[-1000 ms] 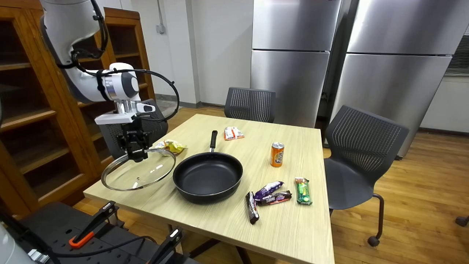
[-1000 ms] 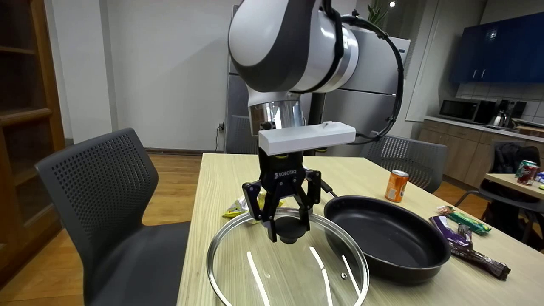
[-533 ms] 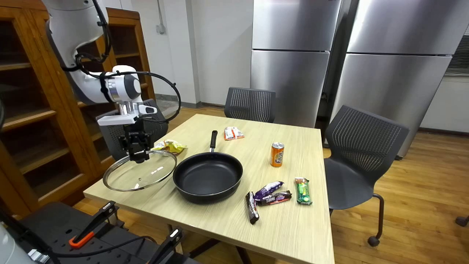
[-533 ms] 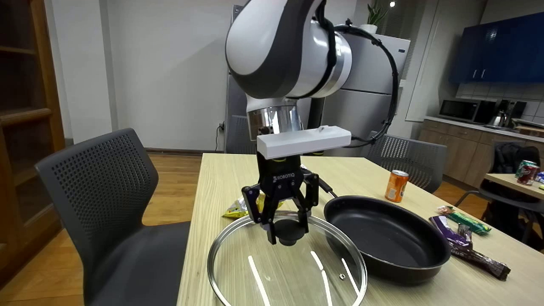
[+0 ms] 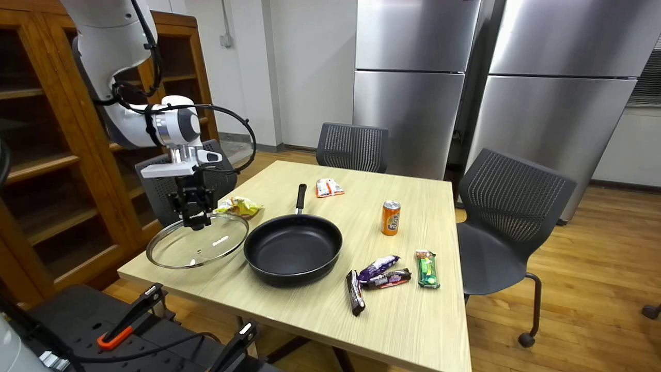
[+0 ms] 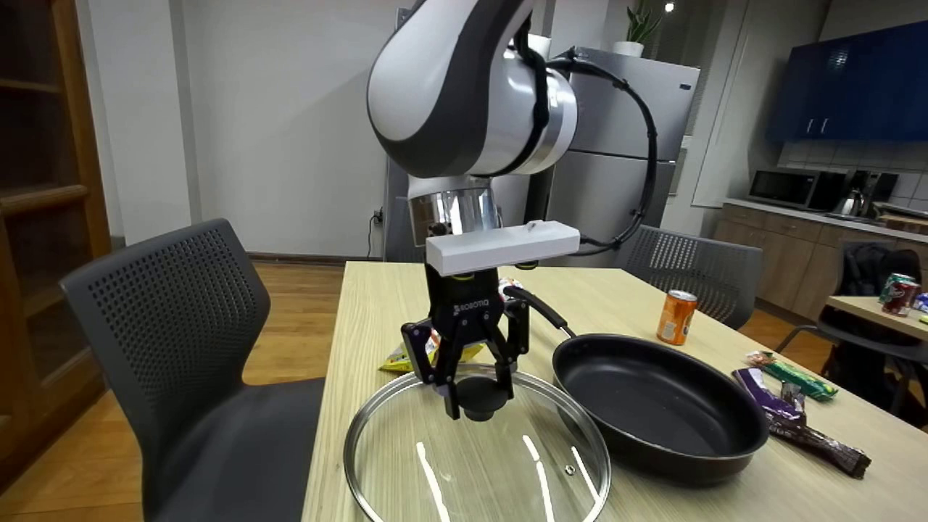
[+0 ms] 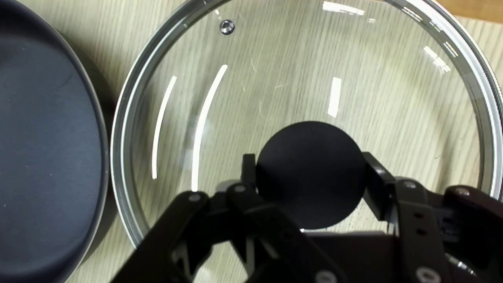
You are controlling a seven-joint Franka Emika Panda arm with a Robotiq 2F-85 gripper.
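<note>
A clear glass lid (image 6: 507,471) with a metal rim hangs level or nearly so beside the frying pan, low over the table. My gripper (image 6: 478,395) is closed around its black round knob (image 7: 310,173), one finger on either side. The wrist view has the knob filling the space between the fingertips (image 7: 248,169). The black frying pan (image 5: 293,245) stands on the table right beside the lid, its inside bare in both exterior views. In the wrist view the pan (image 7: 47,157) borders the lid's rim at the left. Whether the lid touches the table I cannot tell.
On the wooden table (image 5: 330,320) lie a yellow packet (image 5: 238,205) behind the lid and a white packet (image 5: 328,187). Beyond the pan stand an orange can (image 5: 391,217), a purple bar (image 5: 378,267), a green bar (image 5: 427,268) and dark bars (image 5: 355,293). Chairs surround the table.
Gripper and lid have sunk slightly together and shifted a little sideways, with the lid lying flatter. The grip on the knob looks the same. Pan and snacks have not moved.
</note>
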